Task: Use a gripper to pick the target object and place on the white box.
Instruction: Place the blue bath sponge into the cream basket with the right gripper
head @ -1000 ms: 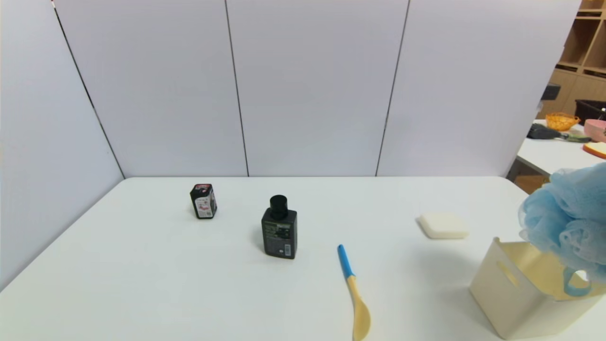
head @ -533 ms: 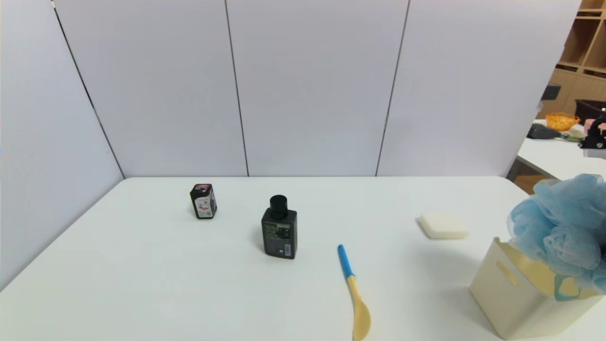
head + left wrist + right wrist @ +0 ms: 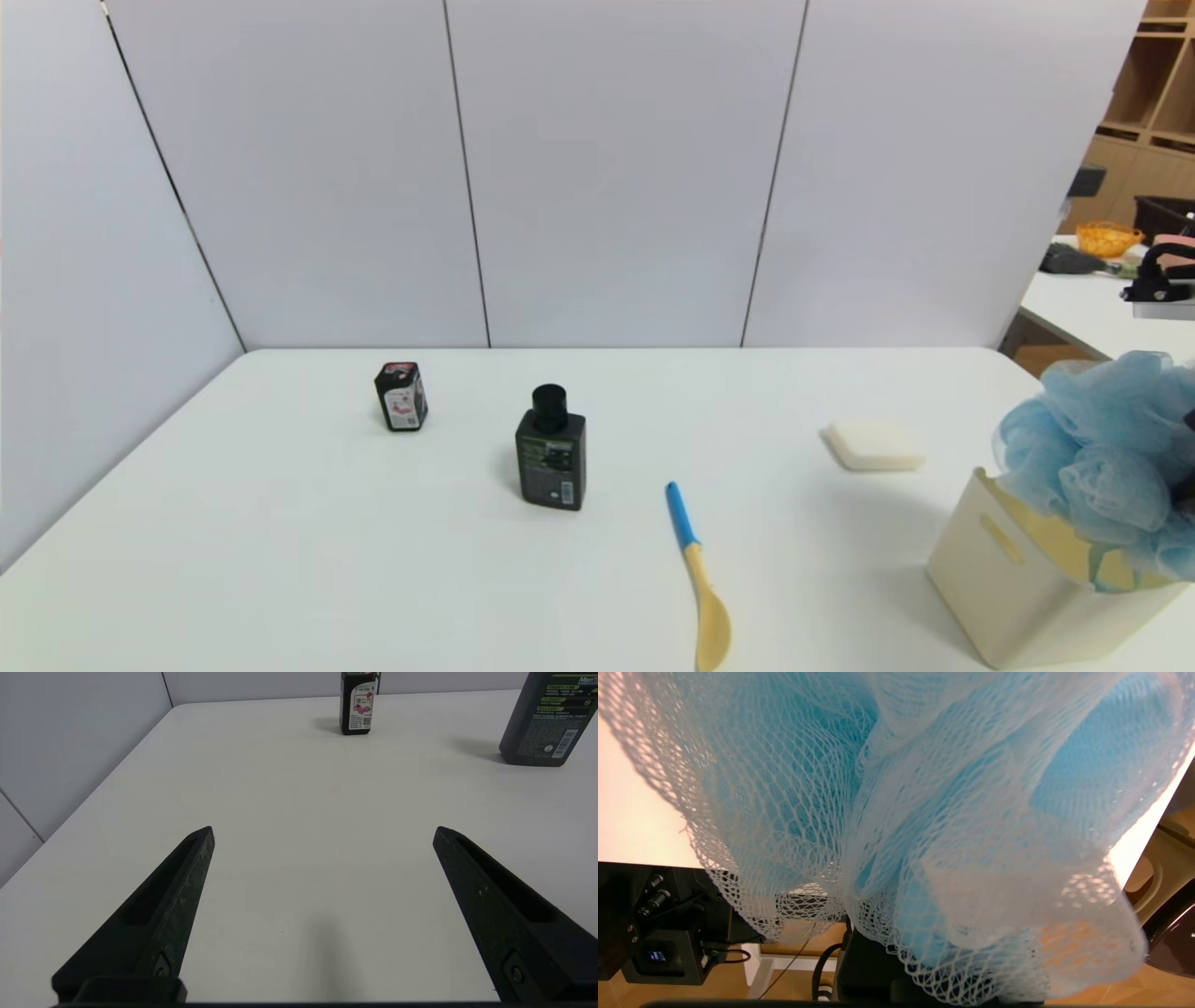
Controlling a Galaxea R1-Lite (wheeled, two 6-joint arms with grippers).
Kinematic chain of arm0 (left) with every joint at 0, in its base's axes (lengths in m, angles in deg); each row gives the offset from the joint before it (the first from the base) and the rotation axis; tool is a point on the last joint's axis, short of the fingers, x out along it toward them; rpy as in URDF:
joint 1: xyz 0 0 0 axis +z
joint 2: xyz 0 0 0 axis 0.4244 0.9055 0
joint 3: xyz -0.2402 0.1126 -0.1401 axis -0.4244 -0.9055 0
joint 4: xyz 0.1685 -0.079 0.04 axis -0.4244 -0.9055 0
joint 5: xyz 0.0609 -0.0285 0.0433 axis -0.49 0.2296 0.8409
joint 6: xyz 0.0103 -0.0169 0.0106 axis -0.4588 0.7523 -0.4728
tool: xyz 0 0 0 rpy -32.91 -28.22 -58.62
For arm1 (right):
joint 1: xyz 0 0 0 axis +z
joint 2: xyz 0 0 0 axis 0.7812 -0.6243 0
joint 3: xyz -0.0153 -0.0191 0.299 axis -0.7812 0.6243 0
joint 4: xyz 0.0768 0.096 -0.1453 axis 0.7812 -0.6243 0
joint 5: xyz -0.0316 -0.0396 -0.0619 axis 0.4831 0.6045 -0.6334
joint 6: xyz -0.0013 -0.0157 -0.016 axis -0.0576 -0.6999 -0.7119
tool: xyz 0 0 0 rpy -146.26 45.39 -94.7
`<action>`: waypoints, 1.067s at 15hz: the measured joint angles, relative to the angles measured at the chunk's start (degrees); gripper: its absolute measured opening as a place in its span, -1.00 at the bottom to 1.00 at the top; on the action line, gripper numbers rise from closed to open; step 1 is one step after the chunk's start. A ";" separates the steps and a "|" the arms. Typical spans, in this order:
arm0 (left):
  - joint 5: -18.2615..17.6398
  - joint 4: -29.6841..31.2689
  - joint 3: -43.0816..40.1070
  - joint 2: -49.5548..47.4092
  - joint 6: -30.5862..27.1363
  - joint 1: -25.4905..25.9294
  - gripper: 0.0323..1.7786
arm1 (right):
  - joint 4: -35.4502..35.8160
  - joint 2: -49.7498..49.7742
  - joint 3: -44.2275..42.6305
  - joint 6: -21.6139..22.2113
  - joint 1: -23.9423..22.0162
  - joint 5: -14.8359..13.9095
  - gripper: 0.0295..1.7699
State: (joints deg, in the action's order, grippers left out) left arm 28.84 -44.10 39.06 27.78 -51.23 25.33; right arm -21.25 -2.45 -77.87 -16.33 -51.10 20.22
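So the blue bath pouf (image 3: 1111,467) is at the right edge of the head view, over the opening of the white box (image 3: 1018,579) in the lower right corner (can't tell if it's touching the rim). The right gripper (image 3: 1187,471) is right there too, mostly cut off by the frame, fingers clamped on the pouf's mesh. Left gripper (image 3: 323,833) is just parked over the table (image 3: 327,882), fingers wide apart. Soap (image 3: 875,445) sits right of centre, black bottle (image 3: 551,462) near the middle, spoon (image 3: 700,588) lower down.
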 joint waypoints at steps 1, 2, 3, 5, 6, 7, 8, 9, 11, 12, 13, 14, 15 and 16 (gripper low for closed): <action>0.00 0.00 0.00 0.00 0.00 0.00 0.90 | 0.02 -0.09 0.33 -0.02 -0.16 0.02 -0.74; 0.00 0.00 0.00 0.00 -0.02 0.02 0.90 | 0.00 -0.11 0.67 -0.02 -0.24 0.04 -0.74; 0.00 0.00 0.00 0.00 -0.02 0.02 0.90 | 0.00 -0.09 1.11 -0.02 -0.27 0.06 -0.74; 0.02 0.00 0.00 0.00 0.00 0.02 0.90 | 0.06 -0.11 2.10 -0.02 -0.34 0.06 -0.74; 0.00 0.01 0.00 0.00 0.00 0.02 0.90 | 0.09 -0.17 2.55 0.00 -0.40 0.06 -0.74; 0.02 0.00 0.00 0.00 -0.02 0.02 0.90 | 0.09 -0.20 3.04 -0.02 -0.43 0.06 -0.74; 0.02 0.00 0.00 0.00 -0.02 0.02 0.90 | 0.11 -0.22 3.50 -0.02 -0.45 0.06 -0.74; 0.02 -0.02 0.00 0.00 0.00 0.02 0.90 | 0.09 -0.27 3.86 -0.06 -0.45 0.06 -0.74; 0.00 0.00 0.00 0.00 -0.02 0.02 0.90 | 0.17 -0.46 4.33 -0.06 -0.38 0.11 -0.74; 0.00 0.00 0.00 0.00 0.00 0.02 0.90 | 0.17 -0.59 4.44 -0.09 -0.37 0.11 -0.74; 0.00 0.00 0.00 0.00 -0.02 0.02 0.90 | 0.17 -0.72 4.50 -0.06 -0.32 0.11 -0.74; 0.00 0.00 0.00 0.00 -0.02 0.02 0.90 | 0.20 -0.85 4.50 -0.09 -0.27 0.06 -0.74; 0.02 0.00 0.00 0.00 -0.02 0.02 0.90 | 0.20 -1.01 4.55 -0.09 -0.24 0.06 -0.75; 0.00 0.00 0.00 0.00 -0.02 0.02 0.90 | 0.22 -1.24 4.69 -0.09 -0.16 0.11 -0.75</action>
State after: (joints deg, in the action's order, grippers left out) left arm 28.84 -44.10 39.06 27.78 -51.26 25.35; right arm -21.03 -3.69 -73.17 -16.41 -51.26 20.32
